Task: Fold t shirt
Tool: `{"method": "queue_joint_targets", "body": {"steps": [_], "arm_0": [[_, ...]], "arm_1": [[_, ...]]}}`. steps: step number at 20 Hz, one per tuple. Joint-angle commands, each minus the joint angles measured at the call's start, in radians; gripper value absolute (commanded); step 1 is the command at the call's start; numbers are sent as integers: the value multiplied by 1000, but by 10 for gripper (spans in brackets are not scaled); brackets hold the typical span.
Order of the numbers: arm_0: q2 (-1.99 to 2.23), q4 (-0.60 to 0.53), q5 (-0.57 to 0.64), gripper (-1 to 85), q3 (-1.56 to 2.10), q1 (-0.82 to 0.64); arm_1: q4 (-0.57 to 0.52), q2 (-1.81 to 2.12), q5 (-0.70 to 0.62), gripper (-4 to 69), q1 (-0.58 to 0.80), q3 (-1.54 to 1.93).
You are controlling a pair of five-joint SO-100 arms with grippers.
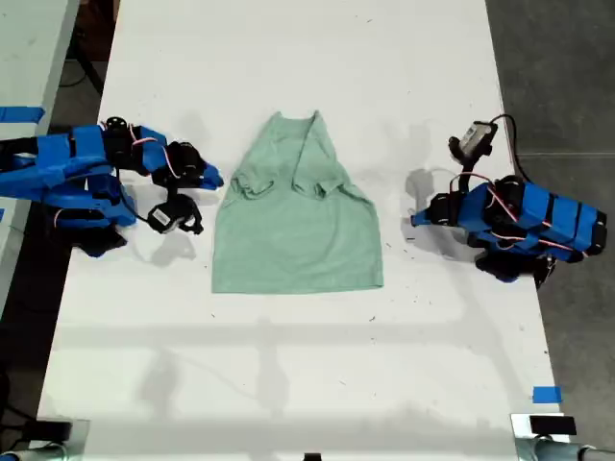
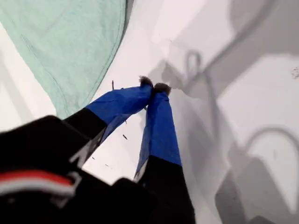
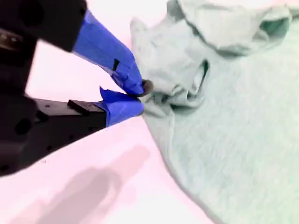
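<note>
The light mint-green t shirt point(image 1: 298, 230) lies flat in the middle of the white table point(image 1: 288, 375), both sleeves folded inward over the chest and the hem toward the near edge. My second gripper point(image 1: 217, 179) point(image 3: 142, 95) reaches in from the exterior view's left. Its blue fingers meet at the shirt's point(image 3: 233, 116) bunched sleeve-side edge and appear to pinch it. My first gripper point(image 1: 415, 220) point(image 2: 154, 85) hovers over bare table on the exterior view's right, shut with nothing in it. It stays apart from the shirt point(image 2: 70, 42), whose edge shows beyond its fingertips.
A strip of blue tape point(image 1: 546, 394) marks the table near the exterior view's lower right corner. Dark floor point(image 1: 557, 77) runs along the exterior view's right side. Another pale surface with blue tape point(image 1: 21, 113) stands at that view's left.
</note>
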Motion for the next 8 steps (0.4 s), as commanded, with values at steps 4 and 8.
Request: {"method": "queue_joint_targets", "body": {"steps": [4,8], "arm_0": [[44,-336,155,6,272,-44],[72,-393,296,-1,311,-81]], "arm_1": [[-25,-3,-15,12,11,12],[-25,-3,-14,12,9,12]]}}
